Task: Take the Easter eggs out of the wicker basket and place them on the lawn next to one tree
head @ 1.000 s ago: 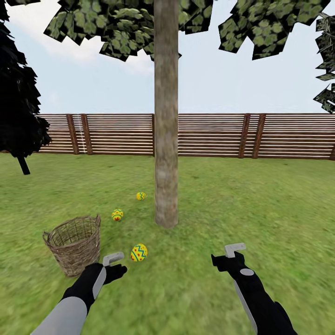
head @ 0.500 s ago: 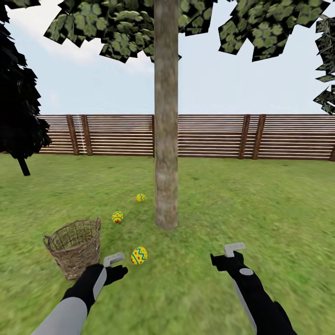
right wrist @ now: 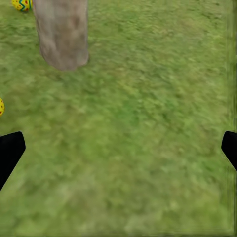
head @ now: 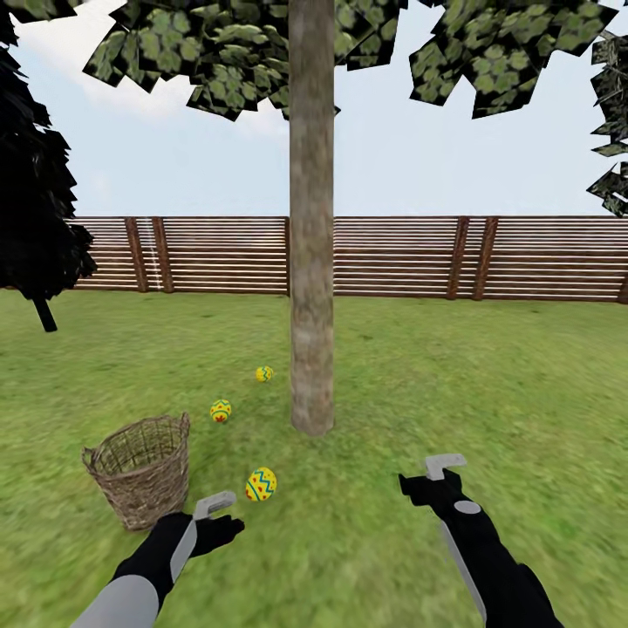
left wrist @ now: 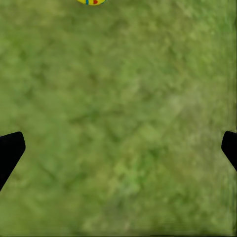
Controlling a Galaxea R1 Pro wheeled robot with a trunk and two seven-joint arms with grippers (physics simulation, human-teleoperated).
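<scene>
Above lawn (head: 488, 401), left tool (left wrist: 118, 148) wide open, empty, right tool (right wrist: 118, 148) likewise

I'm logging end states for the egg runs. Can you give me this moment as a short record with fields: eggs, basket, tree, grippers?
eggs: three on the lawn, all left of the trunk: nearest egg, middle egg, farthest egg
basket: wicker basket upright on the grass, no egg visible inside
tree: pale trunk, eggs lying near its base
left gripper: open, empty, over grass beside the nearest egg
right gripper: open, empty, over bare grass right of the trunk
task state: looks incomplete
</scene>
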